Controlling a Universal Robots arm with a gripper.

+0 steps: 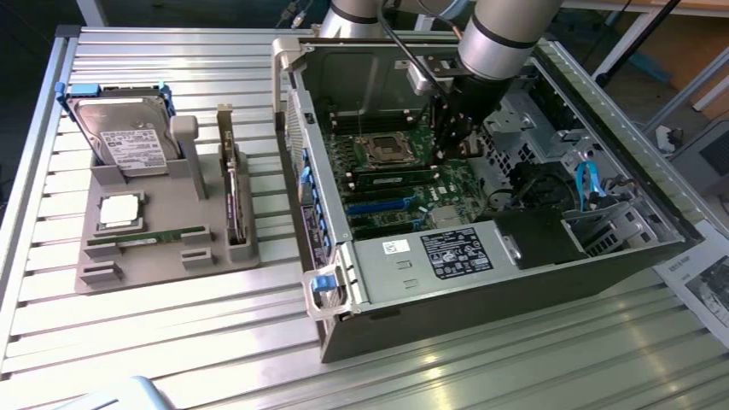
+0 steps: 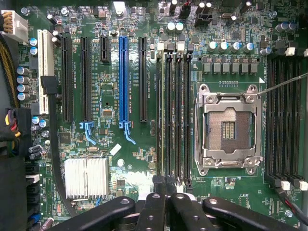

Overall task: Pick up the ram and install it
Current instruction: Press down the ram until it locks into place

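Note:
A ram (image 1: 149, 237), a long thin green stick with dark chips, lies in a groove of the grey holder tray (image 1: 171, 265) at the exterior view's left. Another green stick (image 1: 393, 180) sits in the motherboard's memory slots (image 2: 173, 110) inside the open computer case (image 1: 479, 248). In the wrist view it appears edge-on as a thin greenish line (image 2: 161, 115) in one slot. My gripper (image 1: 453, 141) reaches down into the case above these slots. Its black fingers (image 2: 153, 202) are pressed together, and the gripper (image 2: 166, 190), shut with nothing between them, hovers over one end of the slots.
The tray also holds a hard drive (image 1: 135, 137), a square silver processor (image 1: 121, 211) and a dark expansion card (image 1: 234, 201) standing on edge. The empty processor socket (image 2: 230, 127) lies beside the memory slots. Drive cages and blue cables (image 1: 586, 184) crowd the case's right side.

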